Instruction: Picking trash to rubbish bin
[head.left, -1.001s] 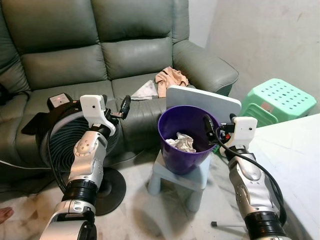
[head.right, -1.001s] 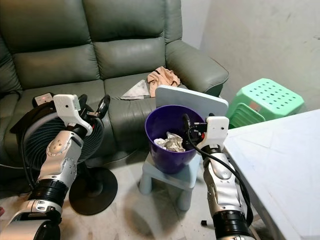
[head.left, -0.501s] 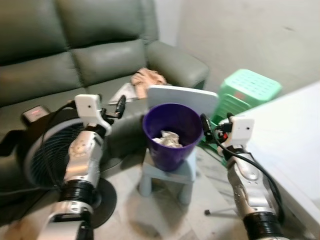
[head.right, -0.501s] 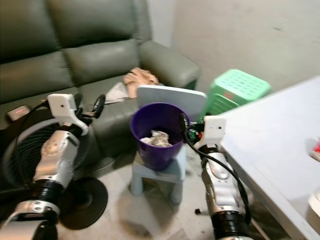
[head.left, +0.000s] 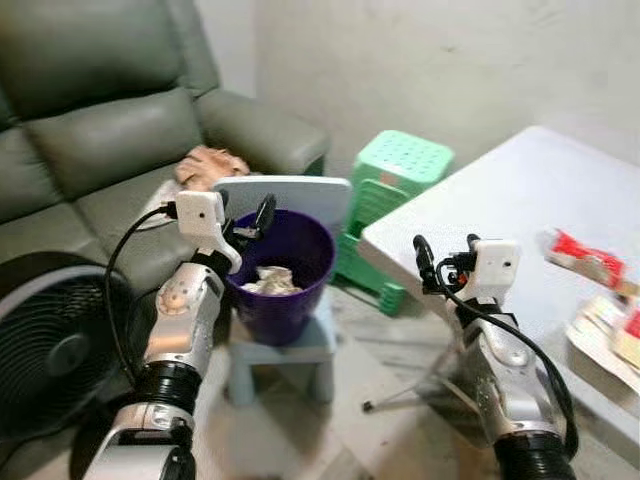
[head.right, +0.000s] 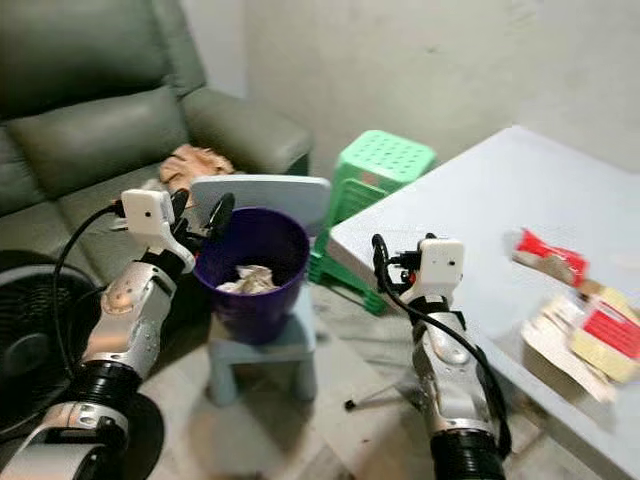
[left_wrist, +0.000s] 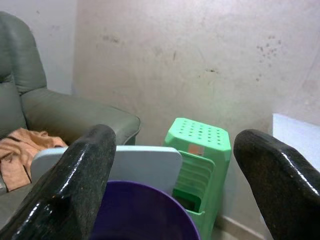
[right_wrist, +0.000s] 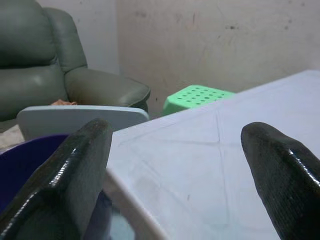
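Left eye view: left gripper (head.left: 262, 214) raised just over the near rim of the purple bin (head.left: 305, 270), fingers apart, nothing between them. Crumpled paper trash (head.left: 266, 280) lies inside the bin, below and just beyond that gripper. Bin stands on a small pale-blue stool (head.left: 300, 350). Right gripper (head.left: 446, 256) held up at the near edge of the white table (head.left: 500, 200), fingers spread, empty. Red packet (head.left: 583, 259) and blurred papers (head.left: 610, 335) on the table, well to the gripper's right.

Right eye view: same layout; dark fan (head.right: 20, 330) behind the left arm, pink cloth (head.right: 195, 162) on the grey sofa (head.right: 90, 120) beyond it.

Left wrist view: between the parted fingers (left_wrist: 75, 190), bin rim, a grey-blue board (left_wrist: 125, 162) behind it, green stool (left_wrist: 200, 145) against the wall. Bin contents hidden here.

Right wrist view: fingers (right_wrist: 65, 175) wide apart over bare tabletop; bin edge off to one side, partly behind a finger.
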